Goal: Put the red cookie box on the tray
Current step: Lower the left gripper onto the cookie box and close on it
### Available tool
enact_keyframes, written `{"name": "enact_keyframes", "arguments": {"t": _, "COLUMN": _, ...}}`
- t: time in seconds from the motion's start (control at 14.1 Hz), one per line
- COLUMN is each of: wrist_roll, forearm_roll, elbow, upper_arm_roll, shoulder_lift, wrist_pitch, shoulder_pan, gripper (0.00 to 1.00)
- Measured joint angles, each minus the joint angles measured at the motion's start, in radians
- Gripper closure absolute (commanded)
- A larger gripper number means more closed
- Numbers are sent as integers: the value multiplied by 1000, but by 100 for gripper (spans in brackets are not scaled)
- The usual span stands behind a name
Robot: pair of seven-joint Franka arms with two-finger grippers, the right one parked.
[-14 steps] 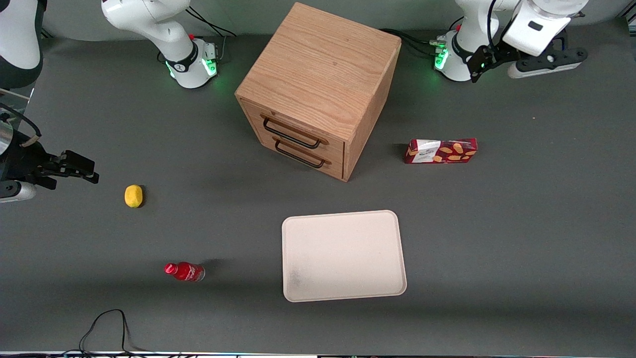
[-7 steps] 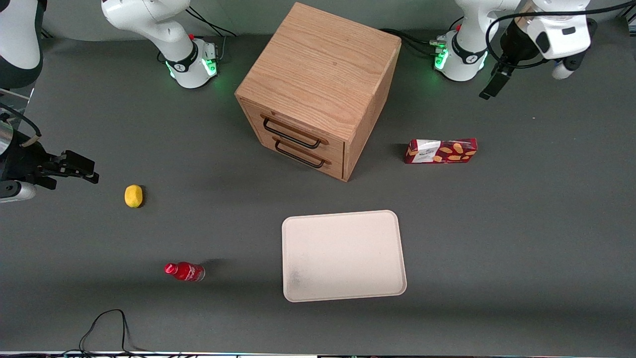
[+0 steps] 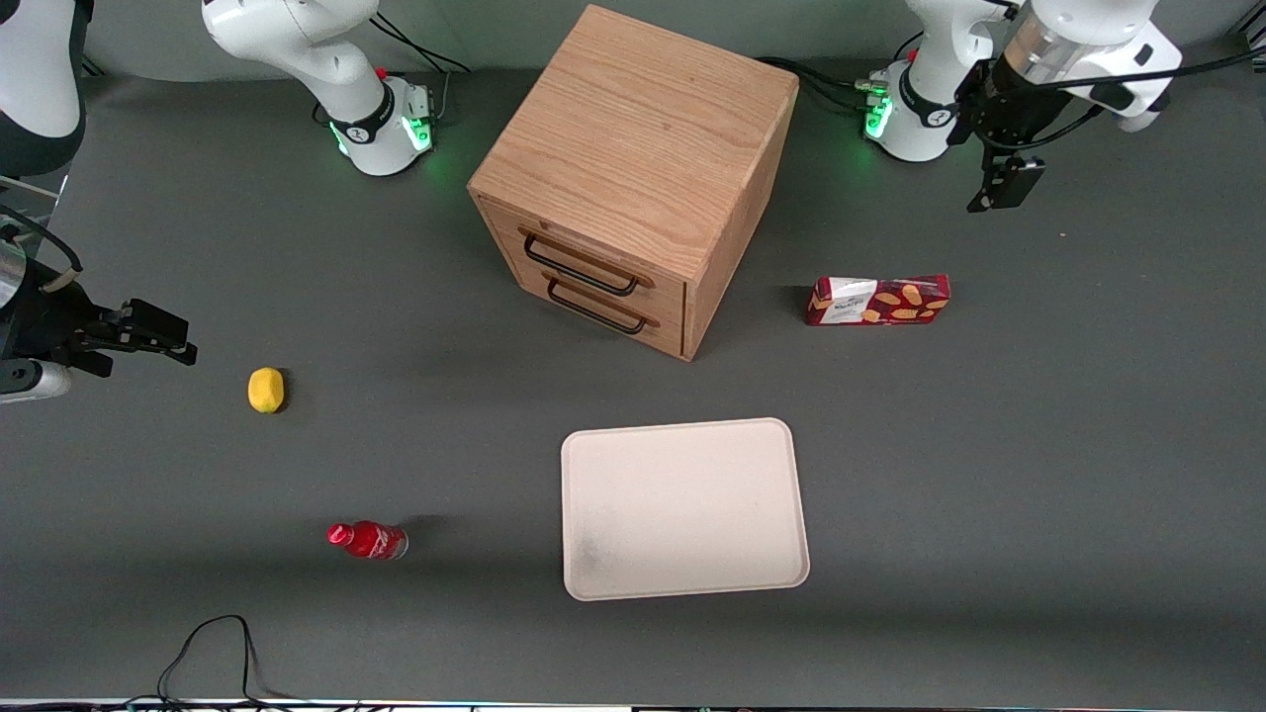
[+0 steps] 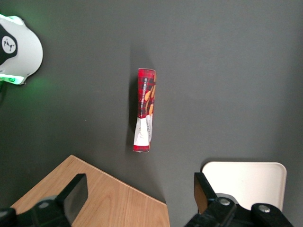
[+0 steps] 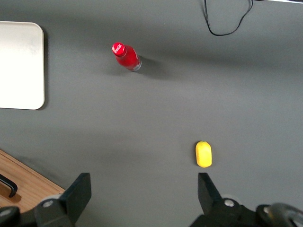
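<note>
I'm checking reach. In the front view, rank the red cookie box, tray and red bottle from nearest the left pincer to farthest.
The left pincer is open, high near its arm's base.
1. Red cookie box, nearer the camera than the pincer.
2. Tray, mid-table, nearer still.
3. Red bottle, toward the parked arm's end.

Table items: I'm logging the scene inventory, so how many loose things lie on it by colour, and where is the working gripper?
Red: 2, red cookie box and small bottle
Yellow: 1, lemon-like fruit
Cream-white: 1, tray
Wood: 1, drawer cabinet
Total: 5
The gripper, open, hangs above the table, farther from the front camera than the box.
</note>
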Motion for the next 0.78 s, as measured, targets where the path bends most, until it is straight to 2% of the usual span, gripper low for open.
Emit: {"name": "enact_keyframes", "arguments": {"t": 0.78, "wrist_roll": -11, "forearm_roll": 1, "elbow": -329, "upper_arm_roll": -61, "shoulder_lift": 127, "wrist_pitch": 443, "shoulder_pan": 0, "gripper": 0}}
